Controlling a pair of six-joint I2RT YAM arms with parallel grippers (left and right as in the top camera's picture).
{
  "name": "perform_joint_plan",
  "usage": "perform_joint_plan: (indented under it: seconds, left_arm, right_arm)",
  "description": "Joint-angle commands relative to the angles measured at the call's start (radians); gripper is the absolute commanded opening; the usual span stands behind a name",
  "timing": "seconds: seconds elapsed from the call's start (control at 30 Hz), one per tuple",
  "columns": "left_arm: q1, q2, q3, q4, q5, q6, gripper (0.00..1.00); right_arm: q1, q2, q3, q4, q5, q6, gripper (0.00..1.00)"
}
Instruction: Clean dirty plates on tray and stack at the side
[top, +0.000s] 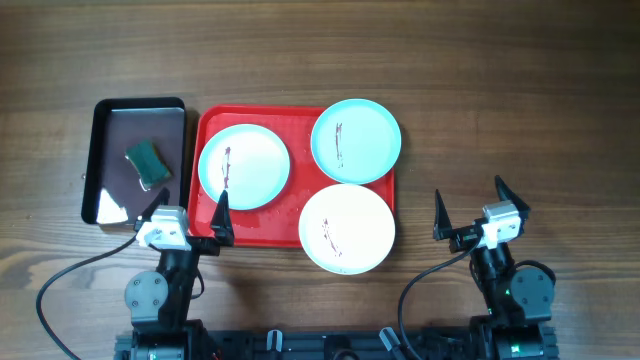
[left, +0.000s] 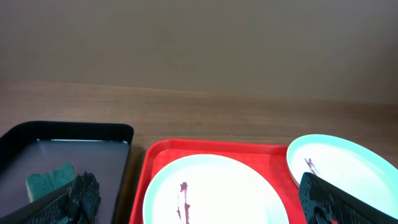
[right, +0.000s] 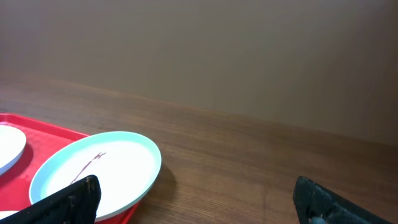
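The red tray holds three plates, each with a thin dark smear. A white plate lies at its left. A pale turquoise plate overhangs its far right corner. A white plate overhangs its near right edge. My left gripper is open and empty at the tray's near left corner. My right gripper is open and empty over bare wood right of the tray. The left wrist view shows the tray, the left plate and the turquoise plate. The right wrist view shows the turquoise plate.
A smaller black tray stands left of the red tray, with a green sponge in it; the sponge also shows in the left wrist view. Bare wooden table lies right of the red tray.
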Motion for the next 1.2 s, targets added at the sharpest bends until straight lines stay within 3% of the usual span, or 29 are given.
perform_joint_plan:
  seconds: [0.0,0.27,0.4,0.53,1.07,1.17]
  left_arm:
    - [-0.006,-0.006,-0.005,-0.004,-0.003,0.019,1.00]
    - [-0.006,-0.006,-0.005,-0.004,-0.003,0.019,1.00]
    - [-0.006,-0.006,-0.005,-0.004,-0.003,0.019,1.00]
    - [-0.006,-0.006,-0.005,-0.004,-0.003,0.019,1.00]
    - [-0.006,-0.006,-0.005,-0.004,-0.006,0.019,1.00]
    - [-0.006,-0.006,-0.005,-0.004,-0.006,0.019,1.00]
  right_arm:
    - [0.000,-0.011,-0.003,0.003,0.011,-0.009,1.00]
    - [0.000,-0.011,-0.003,0.006,0.011,-0.027,1.00]
    - [0.000,-0.011,-0.003,0.003,0.011,-0.243,1.00]
    - [0.000,-0.011,-0.003,0.003,0.011,-0.345,1.00]
    - [0.000,-0.008,-0.002,0.019,-0.098,-0.307,1.00]
    - [0.000,-0.008,-0.002,0.050,-0.112,-0.225,1.00]
